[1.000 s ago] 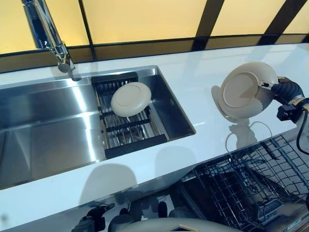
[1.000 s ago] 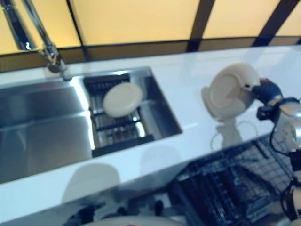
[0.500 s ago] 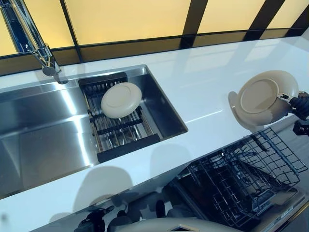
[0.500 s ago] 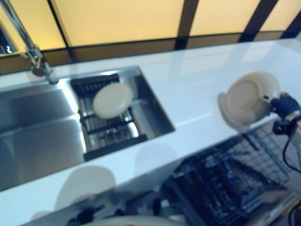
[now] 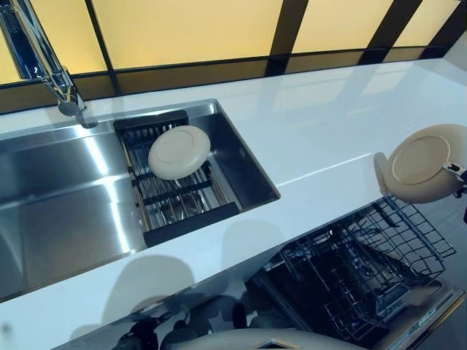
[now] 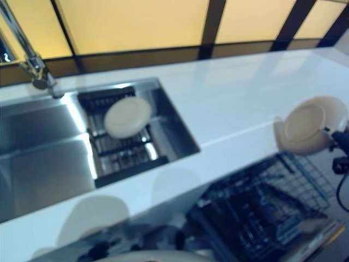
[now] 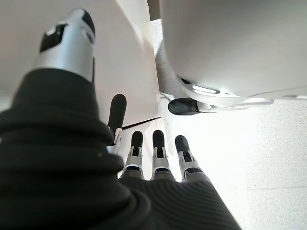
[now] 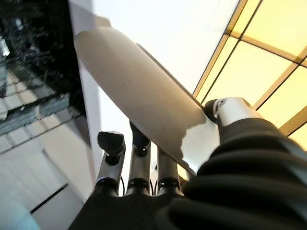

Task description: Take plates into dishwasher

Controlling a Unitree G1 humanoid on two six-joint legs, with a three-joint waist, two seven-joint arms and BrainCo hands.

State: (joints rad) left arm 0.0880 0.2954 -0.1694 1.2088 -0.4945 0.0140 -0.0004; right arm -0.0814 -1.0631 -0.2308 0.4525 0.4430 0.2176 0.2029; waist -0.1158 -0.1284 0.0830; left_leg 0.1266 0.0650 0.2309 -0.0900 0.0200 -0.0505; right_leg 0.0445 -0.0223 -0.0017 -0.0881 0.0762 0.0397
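1. Left eye view: white bench (image 5: 306,138) running across the scene, with a stainless sink (image 5: 66,197) set into it toward its left end and a chrome tap (image 5: 44,58) standing at the sink's back edge.
2. Dark drying rack (image 5: 179,197) seated in the right part of the sink; 1 cream plate (image 5: 179,152) lies tilted on its rear half, underside up.
3. Second cream plate (image 5: 427,162), held on edge beyond the bench's front right edge, its face turned toward the bench, directly above the open dishwasher rack (image 5: 365,281).
4. Right robot hand (image 8: 144,167): clamped on the second plate at its rim. Right wrist view shows the thumb (image 8: 230,110) on 1 face and the fingers (image 8: 139,143) behind the other face, the plate's rim running between them.
5. Dishwasher rack: dark wire basket pulled out below the bench's front edge, toward the right; no plate can be made out in it.
6. Left robot hand (image 7: 153,158): seen best in the left wrist view, hanging low with fingers straight and apart, holding nothing; pale floor (image 7: 273,158) beyond the fingertips.
7. Yellow panels (image 5: 190,29) with dark dividers stand along the bench's back edge.
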